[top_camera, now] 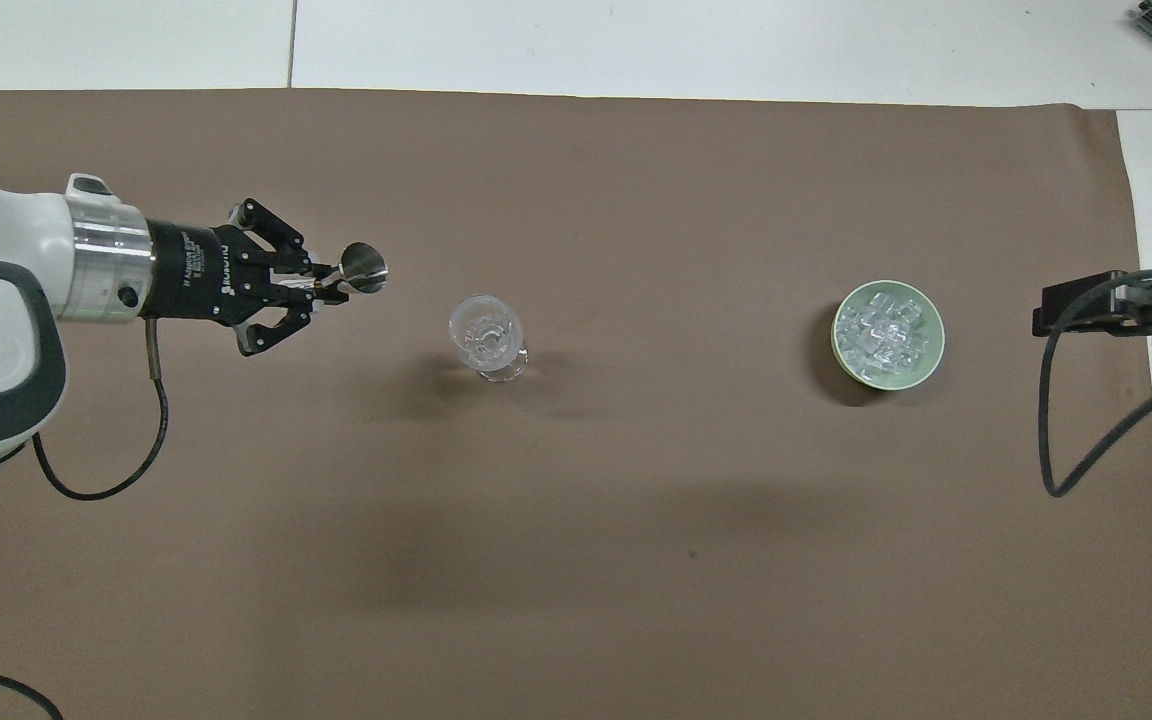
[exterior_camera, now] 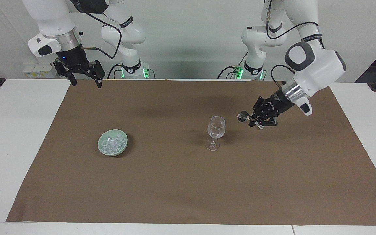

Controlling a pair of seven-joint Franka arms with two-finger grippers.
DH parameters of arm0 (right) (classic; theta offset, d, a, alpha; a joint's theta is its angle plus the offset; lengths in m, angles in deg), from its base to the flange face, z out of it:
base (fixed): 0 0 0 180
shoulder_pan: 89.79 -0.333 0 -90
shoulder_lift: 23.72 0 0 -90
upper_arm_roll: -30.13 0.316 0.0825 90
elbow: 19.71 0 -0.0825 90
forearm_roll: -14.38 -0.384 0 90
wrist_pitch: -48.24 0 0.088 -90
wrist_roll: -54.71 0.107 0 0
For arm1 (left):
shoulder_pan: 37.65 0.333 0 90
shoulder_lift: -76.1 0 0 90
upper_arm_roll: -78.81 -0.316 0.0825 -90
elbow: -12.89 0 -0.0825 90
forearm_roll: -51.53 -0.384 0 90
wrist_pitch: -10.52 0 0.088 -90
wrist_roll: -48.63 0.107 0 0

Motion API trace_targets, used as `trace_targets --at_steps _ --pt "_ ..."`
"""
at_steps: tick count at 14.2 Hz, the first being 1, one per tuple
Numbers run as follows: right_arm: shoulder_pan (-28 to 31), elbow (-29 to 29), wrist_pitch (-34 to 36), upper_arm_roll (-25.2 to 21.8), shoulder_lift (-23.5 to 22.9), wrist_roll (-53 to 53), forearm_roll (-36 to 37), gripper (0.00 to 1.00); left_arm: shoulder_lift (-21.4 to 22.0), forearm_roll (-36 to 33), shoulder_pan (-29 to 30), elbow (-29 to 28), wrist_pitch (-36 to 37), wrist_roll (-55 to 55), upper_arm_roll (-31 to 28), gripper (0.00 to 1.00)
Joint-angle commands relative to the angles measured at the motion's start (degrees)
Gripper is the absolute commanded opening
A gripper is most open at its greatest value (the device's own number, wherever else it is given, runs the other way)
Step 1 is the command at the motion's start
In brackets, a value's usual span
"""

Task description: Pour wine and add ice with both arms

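over the brown mat (exterior_camera: pixel 188 182), toward the left arm's end of the table, the left gripper (exterior_camera: pixel 252 120) hangs in the air with its wrist tilted low and pointing at the glass (exterior_camera: pixel 215 132). its fingers are closed narrow on a small metal jigger (top_camera: pixel 361 270), held by the waist and lying sideways, its open mouth turned toward the glass. jigger and glass stand apart, a clear gap between them in both views.

the glass, a clear stemmed one, stands upright on the mat near the middle of the table. whether it holds any liquid cannot be told.

the ice (top_camera: pixel 884 335), a heap of small clear cubes, lies in the pale green bowl (exterior_camera: pixel 101 143), which rests on the mat toward the right arm's end of the table, well apart from the glass and about as near to the robots as the glass is. no cube shows outside the bowl.

the right arm (exterior_camera: pixel 49 19) waits. the right gripper (exterior_camera: pixel 83 78) hangs raised over the mat's corner closest to the robots at that end, with its fingers spread wide and holding nothing. in the overhead view only part of this gripper and its black cable (top_camera: pixel 1086 420) show at the edge, beside the bowl.

the white table (exterior_camera: pixel 15 130) shows bare around the mat on both ends.
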Motion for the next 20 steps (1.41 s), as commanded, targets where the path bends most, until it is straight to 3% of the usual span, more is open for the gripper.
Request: trace_targets --at_steps 1,5,8,12,17,20 --pt "0.1 -0.6 -0.2 0.3 0.5 -0.6 -1.3 1.00 -3.2 6.4 5.2 -0.7 2.0 6.8 0.8 0.00" --pt "0.7 -0.6 -5.1 0.3 -0.1 -0.4 -1.2 1.00 -4.5 18.7 12.3 -6.5 4.9 17.0 0.7 0.00" --pt "0.7 -1.7 -4.9 0.3 0.4 0.2 -1.2 1.00 -5.2 20.3 15.0 -8.9 4.2 21.0 0.7 0.00" --pt "0.0 -6.3 -5.9 0.3 1.9 0.2 -1.2 1.00 -6.3 28.7 19.7 -15.2 5.5 29.1 0.7 0.00" --pt "0.1 -17.1 -20.9 0.2 0.2 0.3 -1.2 1.00 -7.0 36.6 23.1 -20.4 7.5 34.4 0.7 0.00" --pt "0.1 -20.9 -27.8 0.3 -3.8 0.1 -1.1 1.00 -8.1 41.6 24.6 -23.1 7.7 38.1 0.7 0.00"
